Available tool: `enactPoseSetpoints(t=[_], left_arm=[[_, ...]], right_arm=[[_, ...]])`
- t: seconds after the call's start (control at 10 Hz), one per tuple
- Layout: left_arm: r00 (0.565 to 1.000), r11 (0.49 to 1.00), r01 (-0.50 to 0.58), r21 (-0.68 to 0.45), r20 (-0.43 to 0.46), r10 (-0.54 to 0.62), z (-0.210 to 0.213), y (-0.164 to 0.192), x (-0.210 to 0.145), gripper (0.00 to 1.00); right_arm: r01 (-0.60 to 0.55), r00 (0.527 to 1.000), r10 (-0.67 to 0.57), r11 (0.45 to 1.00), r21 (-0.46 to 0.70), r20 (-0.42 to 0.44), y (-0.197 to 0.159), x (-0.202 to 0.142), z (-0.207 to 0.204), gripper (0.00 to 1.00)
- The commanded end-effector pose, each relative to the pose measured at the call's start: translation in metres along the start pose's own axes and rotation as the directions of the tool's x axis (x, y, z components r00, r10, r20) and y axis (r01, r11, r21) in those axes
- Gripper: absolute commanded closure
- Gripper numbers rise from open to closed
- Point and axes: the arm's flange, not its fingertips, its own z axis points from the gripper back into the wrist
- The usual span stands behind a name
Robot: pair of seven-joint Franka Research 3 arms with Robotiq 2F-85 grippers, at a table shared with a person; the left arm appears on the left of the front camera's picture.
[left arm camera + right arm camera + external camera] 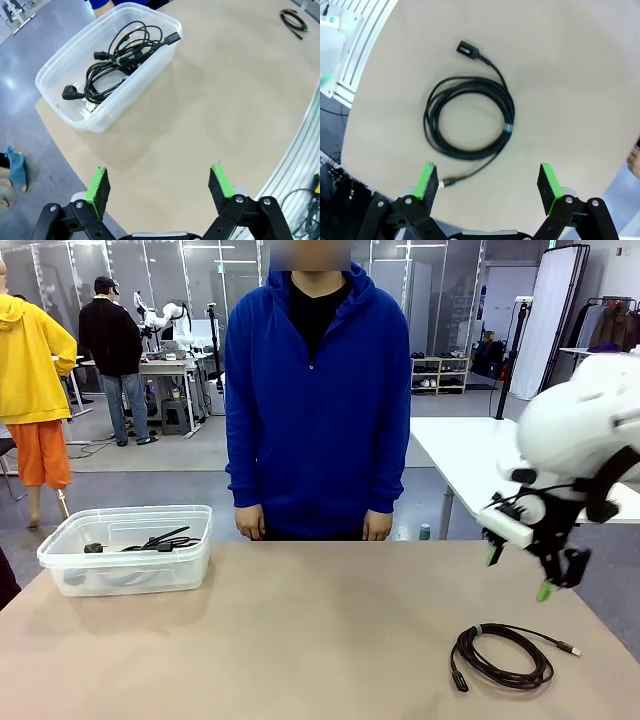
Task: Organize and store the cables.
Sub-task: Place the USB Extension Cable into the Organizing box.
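Note:
One coiled black cable (pixel 503 655) lies on the tan table (pixel 300 640) at the near right, its silver-tipped plug pointing right. My right gripper (pixel 518 573) hangs open in the air above it. In the right wrist view the same coil (pixel 469 118) lies just beyond the open green fingertips (pixel 426 181). More black cables (pixel 120 57) lie tangled inside the clear plastic bin (pixel 72 112); the front view has that bin (pixel 130 565) at the table's far left. My left gripper (pixel 160 186) hovers open above the table near the bin, holding nothing.
A person in a blue hoodie (pixel 315 400) stands at the far edge, hands (pixel 250 523) down at the table's rim. The loose coil (pixel 294 21) shows far off in the left wrist view. Bare tabletop stretches between bin and coil.

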Motion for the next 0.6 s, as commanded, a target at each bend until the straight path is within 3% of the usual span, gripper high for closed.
enactPoseSetpoints(t=[0.0,0.5], left_arm=[[1.000,1.000,0.015,0.010,0.020,-0.015,-0.002,0.004,0.000,0.00],[1.000,1.000,0.015,0.010,0.020,-0.015,-0.002,0.004,0.000,0.00]], right_arm=[[0.034,0.998,-0.035,0.999,0.015,0.043,-0.039,0.003,-0.030,0.00],[0.079,0.996,-0.082,0.995,0.064,0.034,-0.051,-0.007,-0.086,0.00]])
